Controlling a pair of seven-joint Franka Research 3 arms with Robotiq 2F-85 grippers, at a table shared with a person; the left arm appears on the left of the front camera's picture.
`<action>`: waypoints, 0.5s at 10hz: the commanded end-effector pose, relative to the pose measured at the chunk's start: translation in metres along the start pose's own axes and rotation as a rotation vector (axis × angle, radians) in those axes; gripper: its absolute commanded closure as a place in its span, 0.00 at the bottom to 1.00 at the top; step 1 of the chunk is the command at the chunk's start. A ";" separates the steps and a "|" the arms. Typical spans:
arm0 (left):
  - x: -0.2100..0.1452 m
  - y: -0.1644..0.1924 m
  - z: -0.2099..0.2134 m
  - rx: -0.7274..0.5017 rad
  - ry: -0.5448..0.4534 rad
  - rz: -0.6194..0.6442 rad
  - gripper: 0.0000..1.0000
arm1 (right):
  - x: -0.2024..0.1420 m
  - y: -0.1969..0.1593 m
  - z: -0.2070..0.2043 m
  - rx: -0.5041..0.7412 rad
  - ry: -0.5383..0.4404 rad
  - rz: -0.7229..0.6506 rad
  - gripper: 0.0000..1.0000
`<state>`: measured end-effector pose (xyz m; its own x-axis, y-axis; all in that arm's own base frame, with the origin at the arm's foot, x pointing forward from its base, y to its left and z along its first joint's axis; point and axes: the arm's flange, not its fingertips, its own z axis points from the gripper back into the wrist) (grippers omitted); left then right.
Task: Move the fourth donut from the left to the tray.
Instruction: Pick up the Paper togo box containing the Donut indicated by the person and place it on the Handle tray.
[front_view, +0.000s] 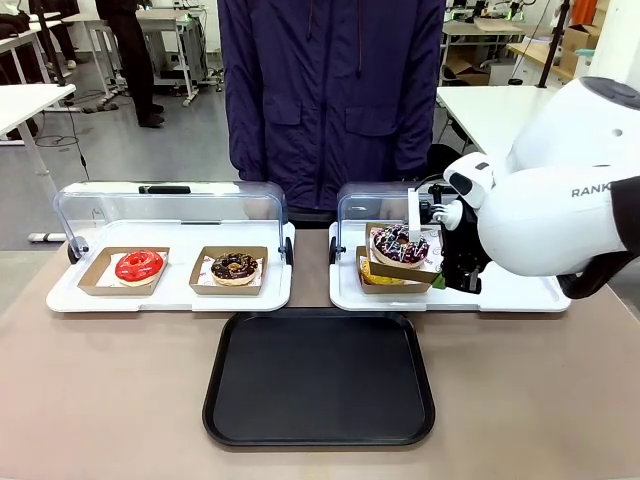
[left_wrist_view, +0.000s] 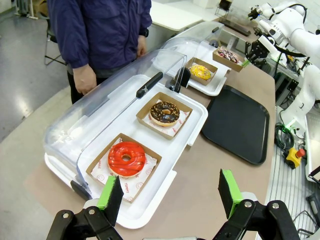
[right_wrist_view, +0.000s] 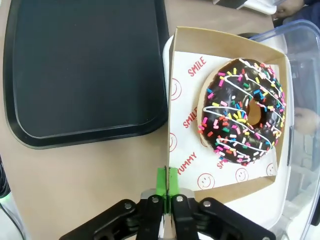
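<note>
The fourth donut from the left (front_view: 400, 245), chocolate-glazed with coloured sprinkles, sits in a brown cardboard holder (front_view: 403, 266). My right gripper (front_view: 440, 268) is shut on that holder's edge and holds it lifted, tilted over the yellow donut (front_view: 378, 272). In the right wrist view the green pads (right_wrist_view: 172, 182) pinch the holder's rim (right_wrist_view: 200, 175) beside the donut (right_wrist_view: 245, 117), with the black tray (right_wrist_view: 85, 70) higher and to the left. The tray (front_view: 320, 375) lies at the table's front centre. My left gripper (left_wrist_view: 170, 195) hangs open above the table by the red donut (left_wrist_view: 126, 158).
Two white display trays with raised clear lids stand at the back: the left one (front_view: 170, 295) with a red donut (front_view: 139, 266) and a crumb-topped chocolate donut (front_view: 235, 266), the right one (front_view: 500, 295). A person in a dark jacket (front_view: 330, 90) stands behind them.
</note>
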<state>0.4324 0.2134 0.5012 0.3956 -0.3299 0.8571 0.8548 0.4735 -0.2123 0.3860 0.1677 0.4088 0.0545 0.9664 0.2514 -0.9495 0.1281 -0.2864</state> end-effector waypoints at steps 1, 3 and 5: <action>0.000 -0.001 0.001 -0.009 0.010 -0.002 0.00 | 0.000 -0.001 0.001 -0.010 0.002 -0.003 0.98; 0.000 -0.001 0.001 -0.009 0.010 -0.002 0.00 | -0.002 -0.001 0.000 0.000 0.000 -0.006 0.98; 0.000 -0.001 0.001 -0.009 0.010 -0.002 0.00 | 0.033 0.032 0.001 -0.063 0.033 -0.051 0.98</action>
<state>0.4324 0.2134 0.5012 0.3956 -0.3299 0.8571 0.8549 0.4734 -0.2123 0.3799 0.1834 0.4105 0.0710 0.9655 0.2505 -0.9443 0.1460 -0.2950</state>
